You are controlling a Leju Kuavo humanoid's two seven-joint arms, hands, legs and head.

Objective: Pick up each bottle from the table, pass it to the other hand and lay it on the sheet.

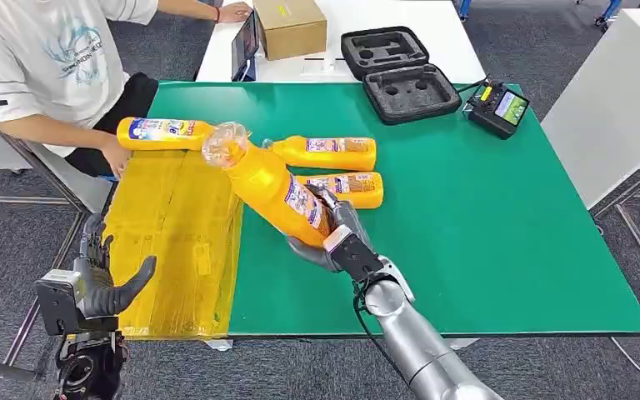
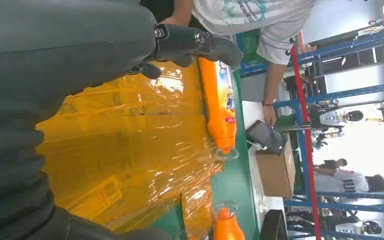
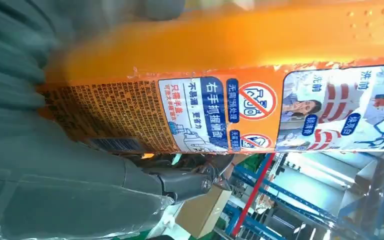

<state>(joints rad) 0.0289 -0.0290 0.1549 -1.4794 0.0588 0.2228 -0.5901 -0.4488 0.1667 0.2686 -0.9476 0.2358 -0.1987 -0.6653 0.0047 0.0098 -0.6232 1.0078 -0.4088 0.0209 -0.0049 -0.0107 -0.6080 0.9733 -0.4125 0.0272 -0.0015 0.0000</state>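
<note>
My right hand [image 1: 327,233] grips an orange bottle [image 1: 268,185] by its lower body and holds it tilted above the green table, clear cap toward the yellow sheet [image 1: 171,242]; its label [image 3: 260,115] is close up in the right wrist view. My left hand [image 1: 100,279] hovers open at the sheet's near left corner, fingers spread. One orange bottle [image 1: 162,133] lies at the sheet's far edge, also seen as a bottle [image 2: 219,105] in the left wrist view. Two more orange bottles [image 1: 325,153] [image 1: 352,188] lie on the table behind the held one.
A person in a white shirt [image 1: 42,58] sits at the table's far left, one hand [image 1: 117,158] near the sheet's far corner. An open black foam case [image 1: 400,71], a controller [image 1: 498,108], a cardboard box [image 1: 290,27] and a tablet [image 1: 246,46] sit at the back.
</note>
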